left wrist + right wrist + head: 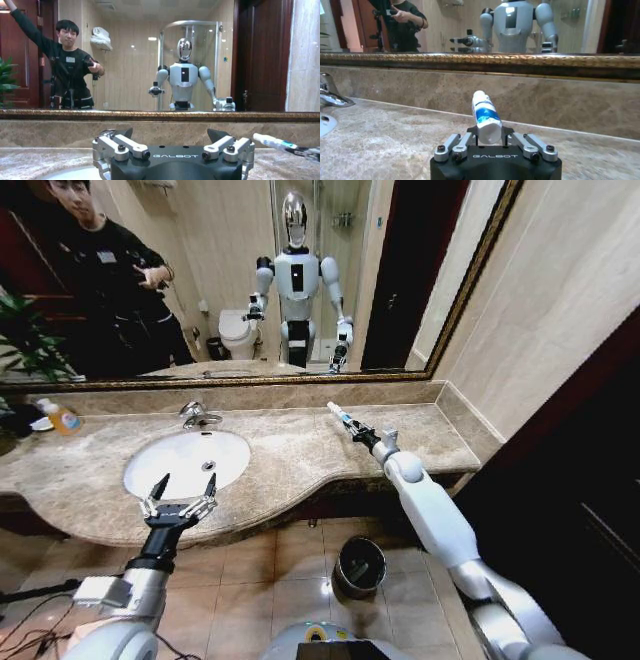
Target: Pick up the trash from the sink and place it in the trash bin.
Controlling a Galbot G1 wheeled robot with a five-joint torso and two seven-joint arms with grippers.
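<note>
Right gripper (490, 139) fingers clamping white tube with blue band (485, 114), tube sticking out past fingertips, hovering over marble counter (300, 450) right of centre. Left gripper (181, 498) fingers spreading apart, holding nothing, at near rim of sink (170, 465), lower left. Trash bin (359, 566) sitting on floor, bottom centre.

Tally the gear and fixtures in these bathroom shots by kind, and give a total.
Grippers: 2, the left gripper open above the sink rim, the right gripper shut on a white tube with a blue band
Sinks: 1
Chrome taps: 1
Soap bottles: 1
Trash bins: 1
Total: 6
</note>
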